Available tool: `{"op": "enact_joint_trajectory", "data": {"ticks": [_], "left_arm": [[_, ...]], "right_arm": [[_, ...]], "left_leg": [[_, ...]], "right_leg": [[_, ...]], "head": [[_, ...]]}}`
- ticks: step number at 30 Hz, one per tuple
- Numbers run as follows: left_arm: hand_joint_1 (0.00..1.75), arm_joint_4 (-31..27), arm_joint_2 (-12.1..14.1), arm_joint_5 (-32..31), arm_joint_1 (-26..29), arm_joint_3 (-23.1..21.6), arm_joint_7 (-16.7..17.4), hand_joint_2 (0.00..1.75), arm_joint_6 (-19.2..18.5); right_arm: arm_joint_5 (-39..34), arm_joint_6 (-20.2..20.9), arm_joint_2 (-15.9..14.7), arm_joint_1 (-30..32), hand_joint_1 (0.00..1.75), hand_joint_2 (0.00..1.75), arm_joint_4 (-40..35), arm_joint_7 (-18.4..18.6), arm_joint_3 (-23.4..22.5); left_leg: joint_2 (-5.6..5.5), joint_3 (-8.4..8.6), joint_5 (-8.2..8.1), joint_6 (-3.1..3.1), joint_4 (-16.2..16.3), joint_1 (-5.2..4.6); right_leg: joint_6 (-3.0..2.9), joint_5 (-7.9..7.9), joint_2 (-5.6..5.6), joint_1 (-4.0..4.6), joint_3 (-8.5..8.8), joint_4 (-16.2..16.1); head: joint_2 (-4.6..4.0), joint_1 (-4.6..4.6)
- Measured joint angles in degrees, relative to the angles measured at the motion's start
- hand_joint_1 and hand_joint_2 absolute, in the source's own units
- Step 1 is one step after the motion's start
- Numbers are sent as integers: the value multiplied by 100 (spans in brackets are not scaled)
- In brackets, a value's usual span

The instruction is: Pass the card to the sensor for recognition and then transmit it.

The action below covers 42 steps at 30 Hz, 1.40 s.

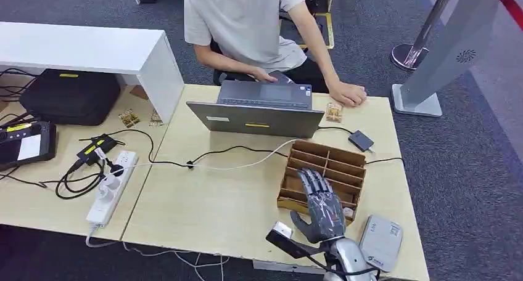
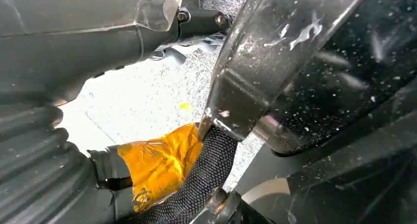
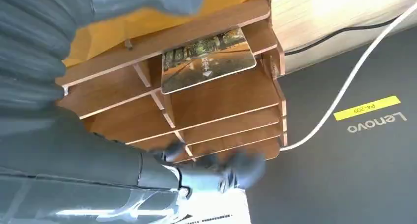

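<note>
Card [image 3: 209, 67] sits in one of the slots of the wooden rack [image 1: 325, 170], and that is the thing to watch: in the right wrist view it lies flat-faced against a divider, its long edge running along the slot, with the hand's fingers [image 3: 216, 166] reaching past the rack's other rows. From the head view the right hand [image 1: 321, 208] hangs over the near edge of the rack, palm down, fingers stretched apart and pointing away from the robot toward the laptop [image 1: 259, 111]; it holds nothing, and I see no contact with the card. So the card lies just ahead of and beneath those fingers, inside the rack, and the right hand is plainly the nearer one. The left hand [image 2: 44, 150] looks to be hanging down beside the robot's body; its wrist view is too crowded with dark parts to say whether its fingers are apart or curled. The grey reader [image 1: 381, 241] rests on the tabletop [image 1: 216, 201] just beside the right wrist, nearer the robot than the rack. My guess is the pick comes first: fingers dipping into the slot along the card's length, then a short pull back toward the reader. A person sits across the tabletop behind the laptop.
</note>
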Motion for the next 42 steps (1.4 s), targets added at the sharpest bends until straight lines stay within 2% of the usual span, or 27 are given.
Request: {"op": "enact_joint_trajectory", "data": {"ticks": [25,30,36,42], "left_arm": [[0,31,2,-98,3,0,-118,175,0],[0,31,-13,-85,12,0,-116,175,125],[0,33,-17,-98,11,0,-94,175,138],[0,31,2,-146,5,0,-68,175,114]], "right_arm": [[-181,39,2,-2,175,175,46,-83,0],[-247,96,2,-2,175,175,39,-81,-7],[-877,426,-9,-101,175,175,-212,-225,-94],[-1123,649,-83,-704,175,175,-636,-197,-358]], "left_leg": [[0,0,0,0,0,0],[0,0,0,0,0,0],[1,0,0,0,0,0],[3,1,7,-4,1,0]], "right_leg": [[0,0,0,0,0,0],[0,0,0,0,0,0],[0,1,1,0,-1,0],[-4,5,2,0,-1,0]], "head": [[0,0],[0,0],[0,0],[0,2]]}}
